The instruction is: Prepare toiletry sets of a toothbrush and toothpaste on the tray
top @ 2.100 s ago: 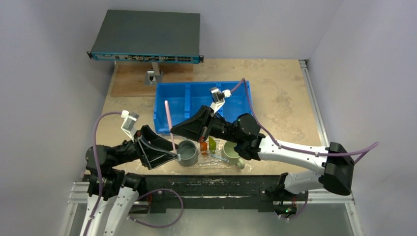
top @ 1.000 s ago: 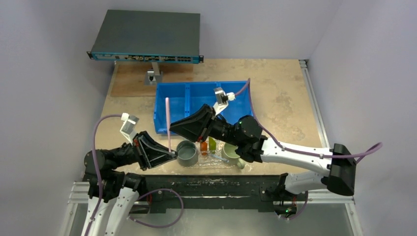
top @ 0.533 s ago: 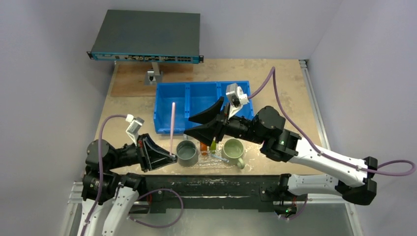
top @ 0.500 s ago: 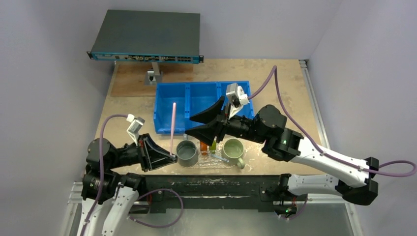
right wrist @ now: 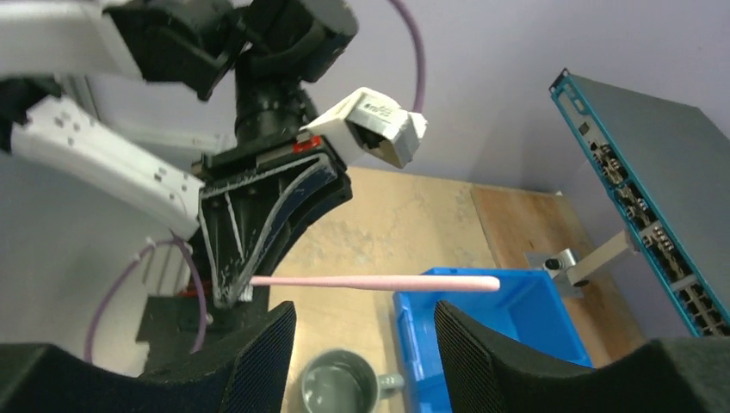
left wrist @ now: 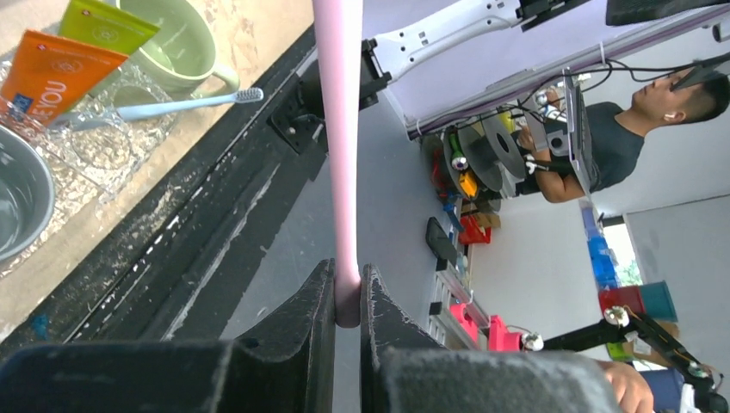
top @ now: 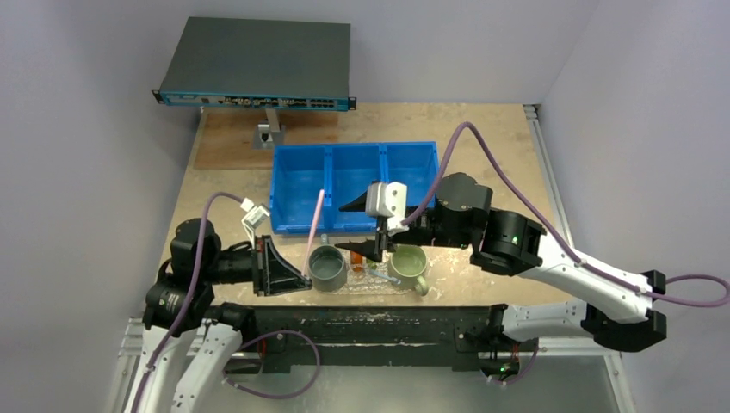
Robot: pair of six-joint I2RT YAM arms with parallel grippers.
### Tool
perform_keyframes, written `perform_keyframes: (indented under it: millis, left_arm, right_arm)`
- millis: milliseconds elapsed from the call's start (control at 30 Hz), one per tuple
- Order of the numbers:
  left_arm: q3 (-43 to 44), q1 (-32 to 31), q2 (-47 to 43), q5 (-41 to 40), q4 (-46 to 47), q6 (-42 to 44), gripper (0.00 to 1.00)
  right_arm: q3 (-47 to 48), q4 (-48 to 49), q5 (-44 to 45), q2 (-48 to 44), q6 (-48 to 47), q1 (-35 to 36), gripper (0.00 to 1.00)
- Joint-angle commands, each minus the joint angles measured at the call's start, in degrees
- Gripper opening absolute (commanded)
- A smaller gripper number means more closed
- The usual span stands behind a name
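My left gripper (top: 299, 279) (left wrist: 347, 297) is shut on the lower end of a pink toothbrush (top: 315, 228) (left wrist: 340, 129) (right wrist: 379, 282), which leans over the grey mug (top: 328, 268). On the clear tray (top: 379, 289) (left wrist: 112, 146) stand an orange tube (left wrist: 52, 73) and a green tube (left wrist: 103, 21), with a pale blue toothbrush (left wrist: 172, 103) lying beside them and a green mug (top: 407, 265) (left wrist: 172, 47). My right gripper (top: 355, 229) (right wrist: 366, 344) hangs open above the tray with nothing between its fingers. It faces the pink toothbrush.
A blue three-compartment bin (top: 301, 172) (right wrist: 525, 318) sits behind the tray. A network switch (top: 258, 60) (right wrist: 654, 163) on a stand rises at the back left over a wooden board (top: 228, 142). The table's near edge runs just below the tray.
My right gripper has opened, drawn away from the pink toothbrush and turned towards the left arm. The left gripper has come down slightly, and the pink toothbrush now leans rightward.
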Motion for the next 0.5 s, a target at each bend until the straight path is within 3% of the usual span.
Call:
perform_keyframes:
  millis: [0, 233, 467]
  left_arm:
    - [1.8, -1.7, 1.1, 1.2, -2.7, 3.1, 0.00]
    - [1.5, -5.4, 2.7, -0.5, -6.5, 5.5, 0.00]
    - [2.4, -10.4, 4.3, -3.1, -11.5, 9.1, 0.00]
  right_arm:
    - [4.4, -8.7, -0.2, 2.3, -16.2, 2.6, 0.63]
    - [6.5, -14.5, 4.7, 5.7, -32.7, 7.7, 0.65]
    - [11.6, -21.6, 13.1, 11.2, -40.3, 12.6, 0.66]
